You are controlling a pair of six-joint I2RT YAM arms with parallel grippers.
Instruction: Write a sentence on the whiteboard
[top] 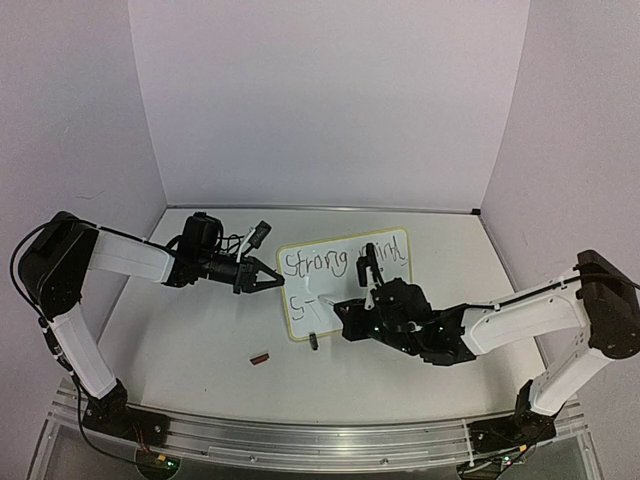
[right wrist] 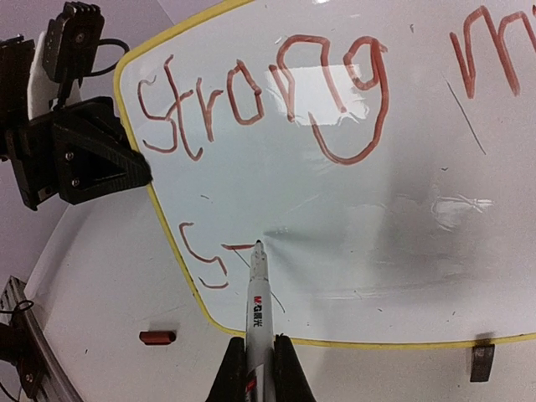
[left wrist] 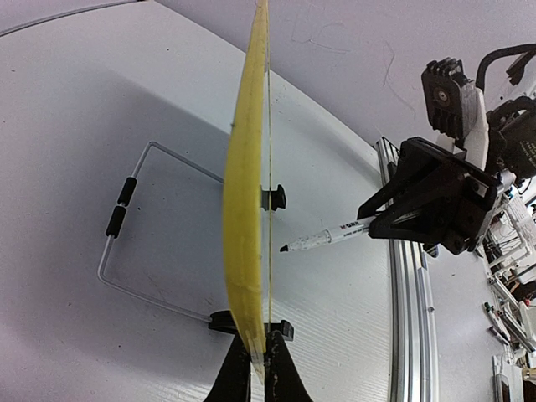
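The whiteboard (top: 345, 283) stands tilted on the table, white with a thin yellow frame. The sentence (top: 343, 262) reads "Strong mind" on top, with "S" and a short bar below it (right wrist: 205, 260). My left gripper (top: 272, 280) is shut on the board's left edge; in the left wrist view (left wrist: 255, 347) the frame (left wrist: 245, 209) shows edge-on between the fingers. My right gripper (right wrist: 258, 345) is shut on a white marker (right wrist: 258, 293). Its tip is just off the board at the end of the short bar. The marker also shows in the left wrist view (left wrist: 327, 237).
A red marker cap (top: 260, 357) lies on the table in front of the board's lower left corner, also in the right wrist view (right wrist: 157, 337). The wire stand (left wrist: 126, 218) reaches out behind the board. A black clip (right wrist: 481, 360) sits at the bottom edge.
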